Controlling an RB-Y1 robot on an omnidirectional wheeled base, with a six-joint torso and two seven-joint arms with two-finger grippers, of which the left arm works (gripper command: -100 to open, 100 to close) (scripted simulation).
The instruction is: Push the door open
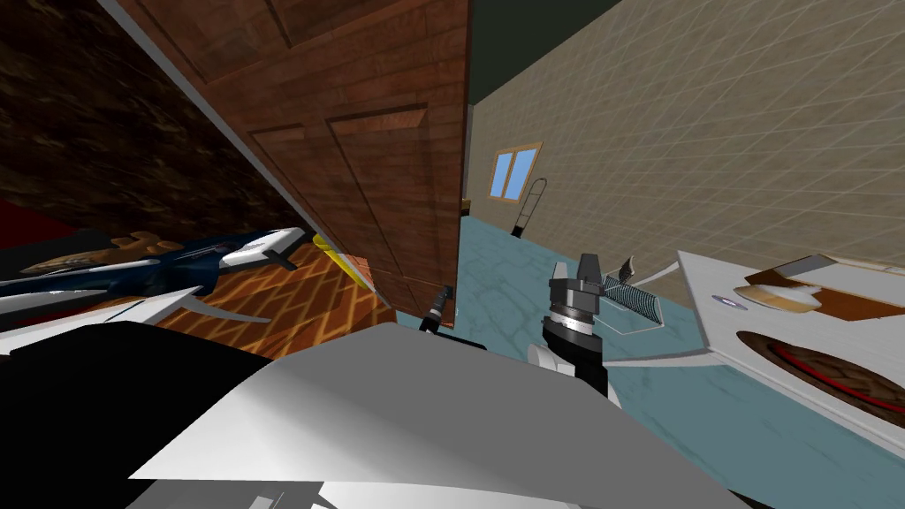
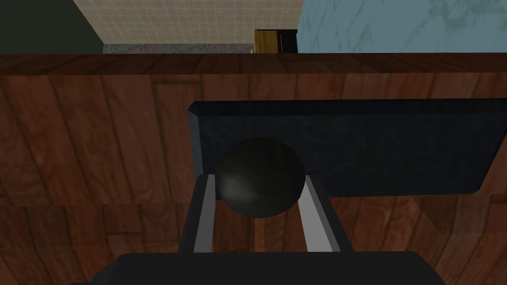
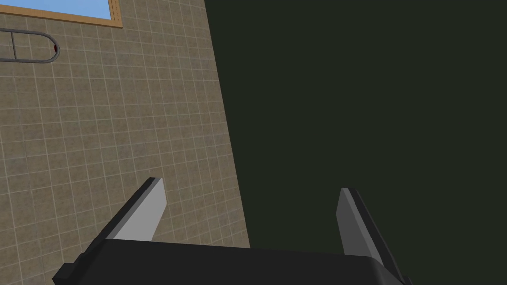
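A brown panelled wooden door (image 1: 380,159) stands ajar, its free edge toward the tiled room. My left gripper (image 1: 439,305) is at that edge, low on the door. In the left wrist view the door (image 2: 99,138) carries a dark plate (image 2: 386,148) with a round dark knob (image 2: 261,173). The left gripper (image 2: 257,179) is shut on the knob, one finger pressing each side. My right gripper (image 1: 589,262) is raised to the right of the door, away from it. Its fingers (image 3: 148,208) stand wide apart, so the right gripper (image 3: 251,185) is open and empty.
Past the door's edge lie a teal floor (image 1: 504,265), a tan tiled wall (image 1: 707,132) and a small window (image 1: 514,172). A white counter (image 1: 707,292) with a brown and red oval thing on it juts in at the right. An orange brick-patterned floor (image 1: 292,300) with blue and white clutter (image 1: 203,256) lies left.
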